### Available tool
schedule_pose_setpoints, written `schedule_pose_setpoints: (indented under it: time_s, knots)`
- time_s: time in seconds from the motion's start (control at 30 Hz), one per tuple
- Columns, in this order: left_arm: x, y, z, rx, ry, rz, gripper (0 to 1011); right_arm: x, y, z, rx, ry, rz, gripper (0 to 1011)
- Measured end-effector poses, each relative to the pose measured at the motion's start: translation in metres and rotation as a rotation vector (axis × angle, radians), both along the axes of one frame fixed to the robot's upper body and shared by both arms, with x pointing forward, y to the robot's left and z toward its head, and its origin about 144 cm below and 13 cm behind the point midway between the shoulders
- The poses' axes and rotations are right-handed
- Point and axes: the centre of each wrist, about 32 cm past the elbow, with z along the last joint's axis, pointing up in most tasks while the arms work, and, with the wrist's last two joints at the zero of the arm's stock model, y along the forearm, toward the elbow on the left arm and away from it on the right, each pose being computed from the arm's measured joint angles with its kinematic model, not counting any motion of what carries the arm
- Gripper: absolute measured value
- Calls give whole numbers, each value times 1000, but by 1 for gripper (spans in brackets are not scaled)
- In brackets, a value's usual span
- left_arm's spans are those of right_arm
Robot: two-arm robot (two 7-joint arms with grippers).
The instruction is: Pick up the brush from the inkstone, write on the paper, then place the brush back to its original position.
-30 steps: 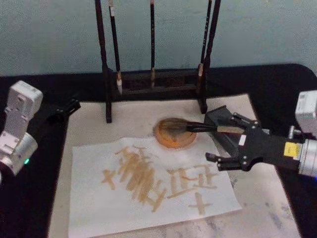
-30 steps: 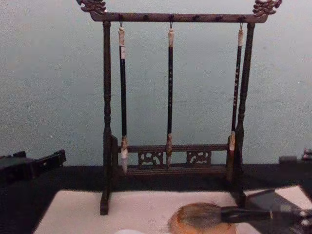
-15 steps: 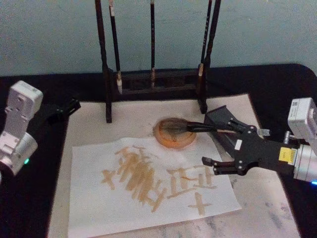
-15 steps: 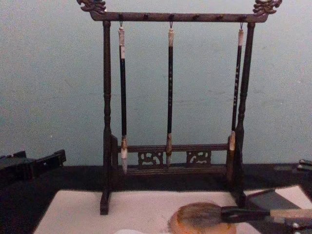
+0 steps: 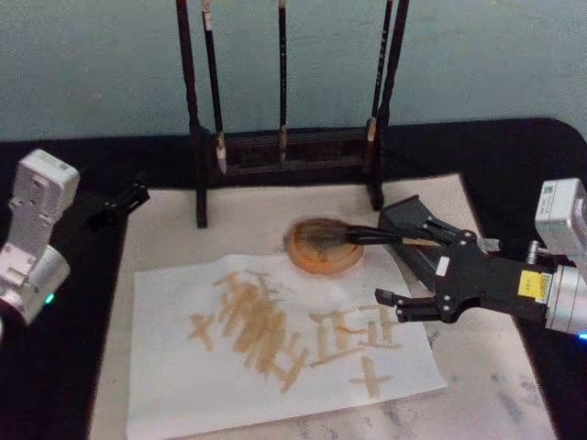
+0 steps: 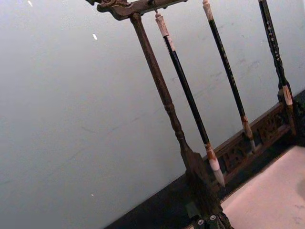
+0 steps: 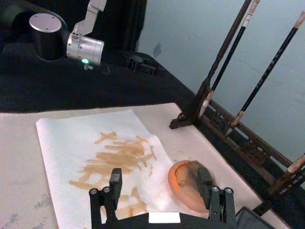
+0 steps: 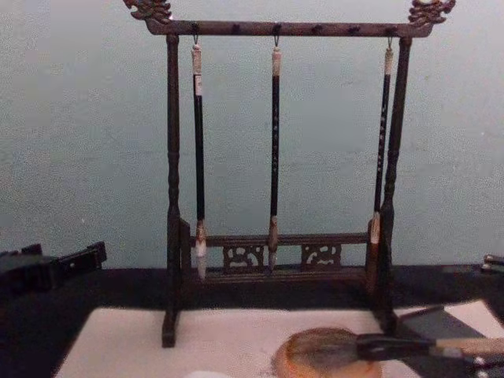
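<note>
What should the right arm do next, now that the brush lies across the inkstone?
Probably draw the right gripper straight back and away. Its fingers are open and off the brush, whose head rests on the inkstone. The paper already carries strokes, so the placing looks done. The left gripper is parked at the left.

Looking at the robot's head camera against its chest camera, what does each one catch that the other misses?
Head view alone: the paper covered in tan strokes, the right gripper hanging open beside the brush handle, and the white body of the left arm at the table's left side.

Chest view alone: the carved top bar of the brush stand, where three slim brushes hang from their cords.

Both: the brush lying with its bristle head in the inkstone, the stand's legs and lower rail, the left gripper parked at the left, and the dark block at right.
</note>
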Motion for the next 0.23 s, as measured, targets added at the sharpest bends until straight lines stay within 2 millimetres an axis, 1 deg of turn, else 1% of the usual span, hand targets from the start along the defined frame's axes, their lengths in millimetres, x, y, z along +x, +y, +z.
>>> schedule_pose_setpoints:
  time_s: [0.23]
  knots:
    - [0, 0, 0, 0, 0, 0, 1002, 0, 0, 0, 0, 0, 0, 1009]
